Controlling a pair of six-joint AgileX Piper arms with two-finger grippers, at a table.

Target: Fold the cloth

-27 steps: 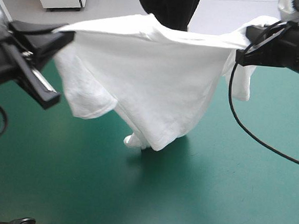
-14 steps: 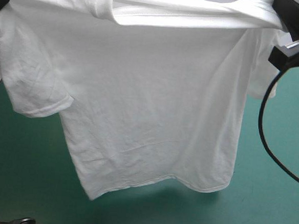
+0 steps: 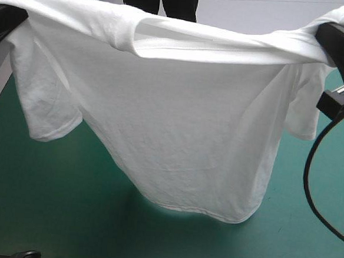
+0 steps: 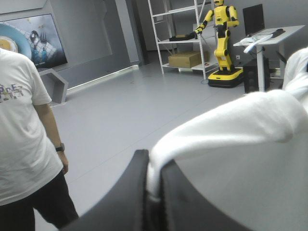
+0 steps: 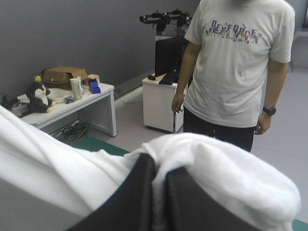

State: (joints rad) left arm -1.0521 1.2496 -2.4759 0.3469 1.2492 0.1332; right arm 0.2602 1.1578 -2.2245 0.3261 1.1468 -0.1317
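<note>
Here the table (image 3: 42, 208) with its teal-green cover lies beneath the white T-shirt (image 3: 189, 130), which hangs spread in the air between the two arms. Its hem is low over the cover and a sleeve droops at each side. The left gripper (image 4: 153, 169) pinches one shoulder between nearly closed black fingers. The right gripper (image 5: 159, 168) pinches the other shoulder likewise.

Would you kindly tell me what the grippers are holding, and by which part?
The T-shirt, by its two shoulders: the left gripper pinches one, the right gripper the other, the body hanging between them.
</note>
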